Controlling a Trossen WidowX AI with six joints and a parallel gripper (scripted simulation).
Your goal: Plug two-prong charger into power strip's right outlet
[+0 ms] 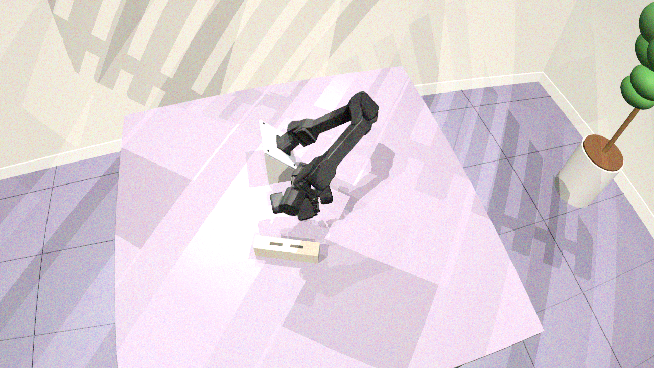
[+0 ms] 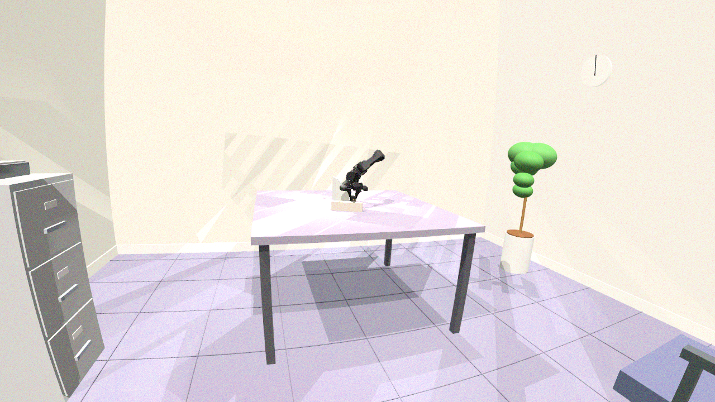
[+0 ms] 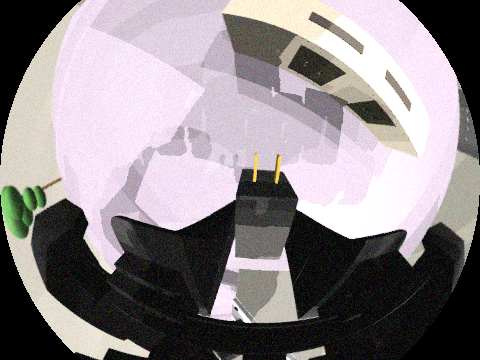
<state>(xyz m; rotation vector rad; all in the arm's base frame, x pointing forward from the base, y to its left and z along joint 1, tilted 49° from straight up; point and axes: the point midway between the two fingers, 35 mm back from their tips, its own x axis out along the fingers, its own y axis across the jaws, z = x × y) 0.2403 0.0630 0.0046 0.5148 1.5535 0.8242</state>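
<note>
My gripper (image 3: 260, 206) is clamped on the charger (image 3: 266, 223), prongs (image 3: 266, 167) forward, above the table (image 1: 374, 274), apart from the power strip (image 1: 287, 248). If I arrive tilted or off the right outlet (image 1: 297, 246), one prong may jam against the shutter

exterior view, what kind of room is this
Probably a small office: a grey filing cabinet by the left wall, a wall clock, a potted plant in the corner, and one table on a tiled floor.
</note>
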